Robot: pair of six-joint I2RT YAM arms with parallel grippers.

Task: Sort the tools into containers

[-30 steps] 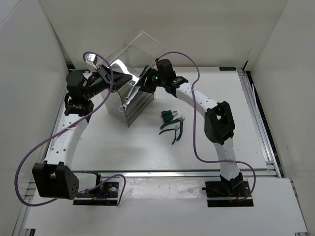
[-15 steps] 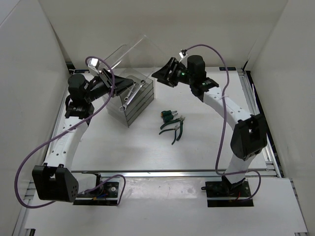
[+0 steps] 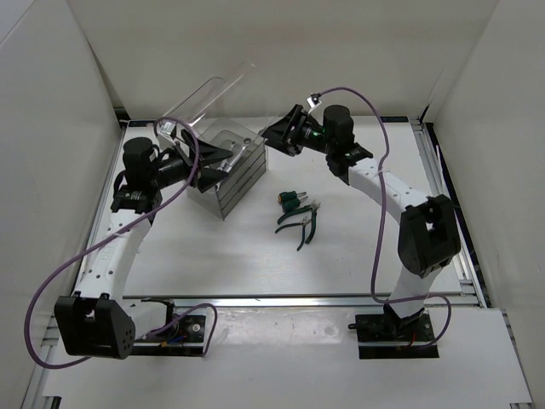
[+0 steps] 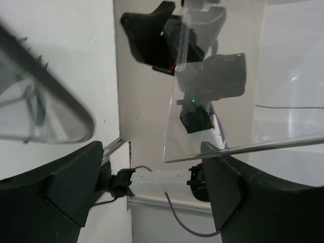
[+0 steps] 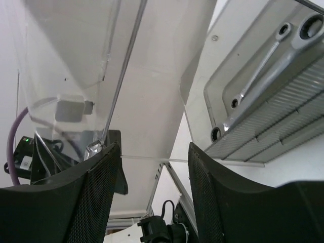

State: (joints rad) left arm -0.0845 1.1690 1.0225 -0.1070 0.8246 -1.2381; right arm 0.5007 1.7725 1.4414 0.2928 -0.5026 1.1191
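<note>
Two silver wrenches (image 5: 263, 66) lie side by side in the top clear drawer of the small cabinet (image 3: 237, 183). Its see-through shell (image 3: 203, 98) tilts up behind the drawers. On the table to the right lie the green-handled pliers (image 3: 301, 226) and the two stubby green screwdrivers (image 3: 292, 200). My left gripper (image 3: 213, 158) is open at the cabinet's left side, and the shell's edge (image 4: 243, 147) crosses just above its right finger (image 4: 243, 197). Off the cabinet's right top corner hovers my right gripper (image 3: 271, 136), open and empty.
White walls close in the table on the left, back and right. A metal rail (image 3: 447, 213) runs along the right edge. Purple cables (image 3: 375, 213) loop off both arms.
My left gripper has opened and let go of the shell, pulling back a little. The right arm has swung up and to the right, away from the top drawer.
</note>
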